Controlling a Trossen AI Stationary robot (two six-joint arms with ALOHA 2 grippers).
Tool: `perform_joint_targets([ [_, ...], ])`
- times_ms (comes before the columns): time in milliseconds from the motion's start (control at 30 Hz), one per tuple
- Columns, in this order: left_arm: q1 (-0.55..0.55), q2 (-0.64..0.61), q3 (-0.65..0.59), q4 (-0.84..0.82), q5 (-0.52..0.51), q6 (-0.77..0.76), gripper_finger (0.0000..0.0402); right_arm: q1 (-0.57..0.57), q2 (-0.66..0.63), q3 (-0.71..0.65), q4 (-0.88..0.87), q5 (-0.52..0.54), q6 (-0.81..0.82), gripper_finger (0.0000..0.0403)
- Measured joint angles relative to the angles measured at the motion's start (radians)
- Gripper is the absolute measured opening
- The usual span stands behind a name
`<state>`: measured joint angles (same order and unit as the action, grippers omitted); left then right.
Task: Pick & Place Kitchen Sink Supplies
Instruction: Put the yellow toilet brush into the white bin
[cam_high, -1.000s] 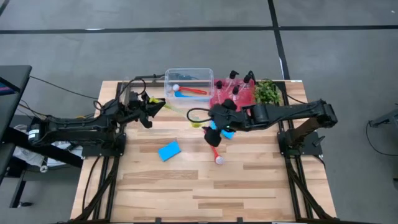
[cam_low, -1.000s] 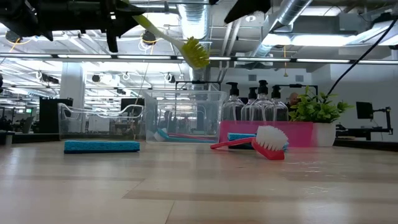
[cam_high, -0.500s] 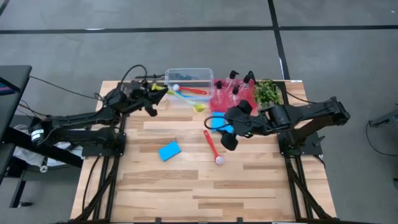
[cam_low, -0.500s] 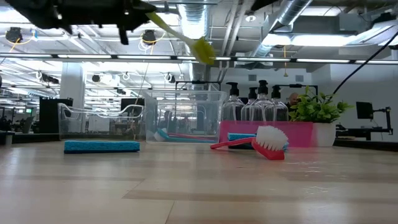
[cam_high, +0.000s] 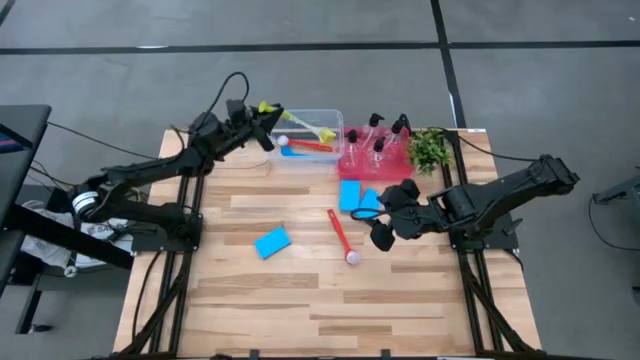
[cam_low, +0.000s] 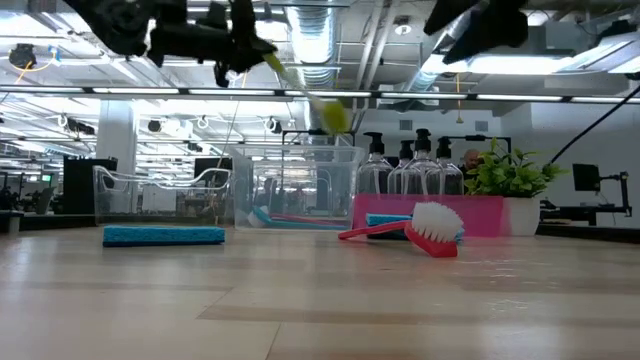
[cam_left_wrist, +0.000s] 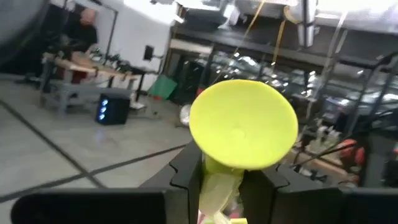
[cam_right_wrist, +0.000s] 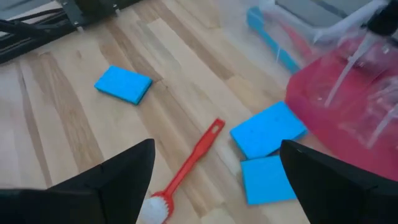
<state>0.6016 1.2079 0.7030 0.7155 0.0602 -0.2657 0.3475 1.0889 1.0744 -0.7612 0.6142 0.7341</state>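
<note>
The yellow-green brush (cam_high: 296, 121) has been carried over the clear tub (cam_high: 330, 118), clenched in the left tool (cam_high: 266, 131). The right tool (cam_high: 386, 222) has been drawn back, spread wide and empty, leaving two blue sponges (cam_high: 358, 196) beside the red brush (cam_high: 341, 236) on the table (cam_high: 300, 290).

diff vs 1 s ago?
Left end effector, shut on the yellow-green long-handled brush, carried it from the table's left over the clear plastic tub. Right end effector, open, withdrew rightward. Red long-handled brush, lone blue sponge, pump bottles unchanged.
</note>
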Motion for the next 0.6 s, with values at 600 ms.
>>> perform_joint_targets([
  [600, 0.062, 0.158, 0.006, 0.001, 0.001, -0.004, 0.0084, 0.0, 0.046, -0.059, 0.123, -0.014, 0.046, 0.0338],
])
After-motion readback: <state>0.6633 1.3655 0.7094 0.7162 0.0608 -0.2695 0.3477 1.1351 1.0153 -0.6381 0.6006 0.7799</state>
